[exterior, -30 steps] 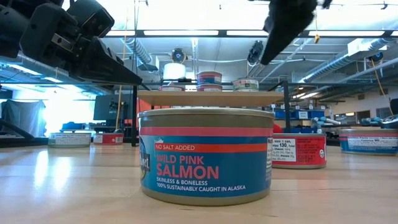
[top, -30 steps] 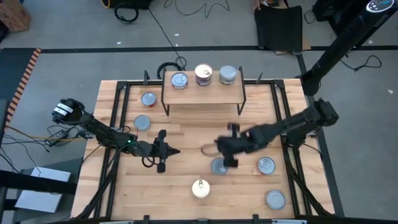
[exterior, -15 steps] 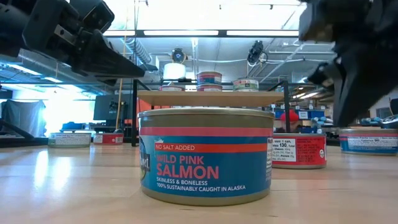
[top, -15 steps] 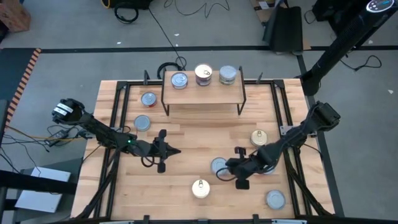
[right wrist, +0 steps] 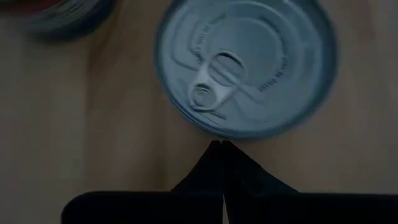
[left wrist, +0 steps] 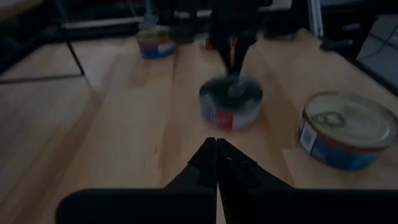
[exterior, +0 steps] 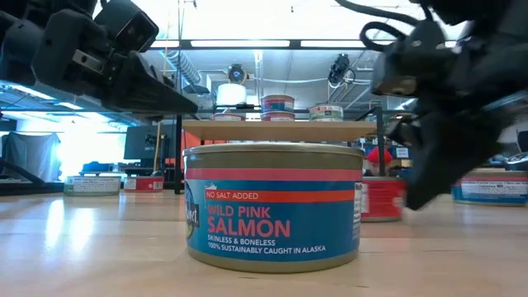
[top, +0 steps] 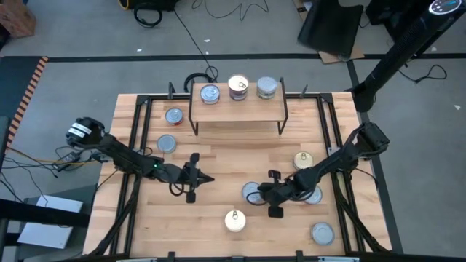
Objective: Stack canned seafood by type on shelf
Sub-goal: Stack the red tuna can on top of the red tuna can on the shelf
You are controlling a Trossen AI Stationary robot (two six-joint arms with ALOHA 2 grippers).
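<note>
Bare wood surrounds the silver-topped tin [top: 253,193], with the right gripper [top: 271,195], fingers pressed together, at its rim.

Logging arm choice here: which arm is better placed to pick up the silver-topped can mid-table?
The right. Its hand is right beside that can, fingers shut, and its wrist view looks straight down on the lid. The left hand waits farther off, also shut.

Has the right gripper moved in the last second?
Yes. The right gripper has come down the high view, away from the shelf, and now sits beside a silver-topped can.
</note>
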